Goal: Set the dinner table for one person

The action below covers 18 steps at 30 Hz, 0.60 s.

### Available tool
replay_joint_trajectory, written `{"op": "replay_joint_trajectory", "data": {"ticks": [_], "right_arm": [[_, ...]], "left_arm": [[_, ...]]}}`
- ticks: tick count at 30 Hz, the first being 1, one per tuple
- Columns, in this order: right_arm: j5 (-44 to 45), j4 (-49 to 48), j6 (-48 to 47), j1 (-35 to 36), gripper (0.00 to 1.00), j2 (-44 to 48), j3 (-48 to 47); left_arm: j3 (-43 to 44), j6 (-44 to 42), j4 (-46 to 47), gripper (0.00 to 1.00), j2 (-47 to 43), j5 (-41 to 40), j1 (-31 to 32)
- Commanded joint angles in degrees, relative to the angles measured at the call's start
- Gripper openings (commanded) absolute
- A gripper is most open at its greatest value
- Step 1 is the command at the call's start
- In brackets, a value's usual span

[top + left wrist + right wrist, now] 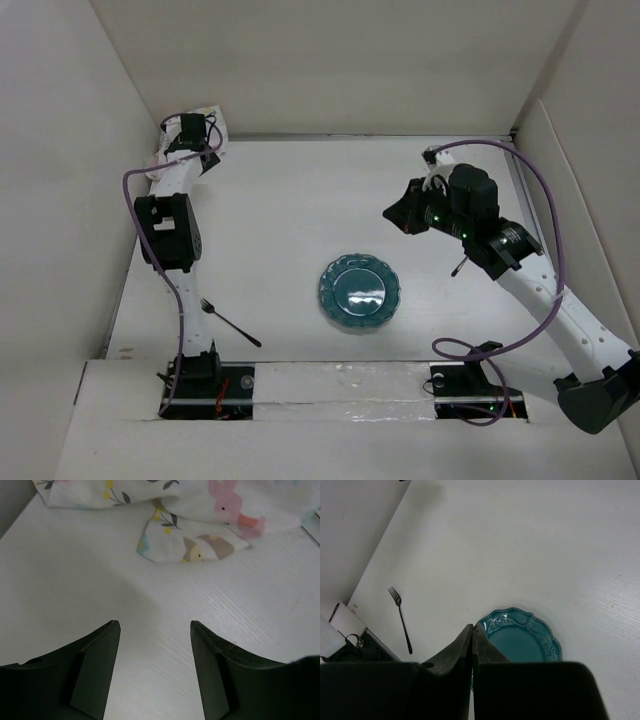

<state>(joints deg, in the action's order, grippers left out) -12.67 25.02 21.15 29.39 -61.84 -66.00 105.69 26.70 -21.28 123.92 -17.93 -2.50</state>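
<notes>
The white dinner table [290,200] holds a teal scalloped plate [359,291] near the front middle. A dark fork [229,322] lies to the plate's left. A crumpled animal-and-leaf-print placemat [213,118] sits in the far left corner. My left gripper [205,145] is open and empty just short of the placemat. In the left wrist view the placemat [190,545] lies ahead of that gripper [155,626] on bare table. My right gripper [400,215] is shut and empty, above the table behind the plate. The right wrist view shows the plate ahead of this gripper [472,628] and the fork off to the left.
White walls enclose the table on the left, back and right. A small dark thing [458,266] pokes out beside the right forearm; I cannot tell what it is. Purple cables loop off both arms.
</notes>
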Motion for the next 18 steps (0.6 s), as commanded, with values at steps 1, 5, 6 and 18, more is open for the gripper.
{"op": "replay_joint_trajectory", "data": {"ticks": [1,5,6,18], "right_arm": [[0.0,-0.1,-1.5,0.6,0.08,0.3,-1.0],[-1.0,-0.1,-1.5,0.6,0.1,-1.7,-1.3],[-1.2,-0.2,-1.5,0.6,0.11,-2.0,-1.2],[-2.1,0.9,-0.9,1.6,0.11,-8.5,-4.8]], "left_arm": [[6.3,2.0,0.5,0.56,4.0,-1.9,-1.1],[12.8,2.2,1.4,0.58,9.5,-0.6,-3.0],[14.3,2.2,1.2,0.59,10.5,-0.7,-3.0],[24.1,3.9,5.0,0.65,21.9,4.7,-4.7]]}}
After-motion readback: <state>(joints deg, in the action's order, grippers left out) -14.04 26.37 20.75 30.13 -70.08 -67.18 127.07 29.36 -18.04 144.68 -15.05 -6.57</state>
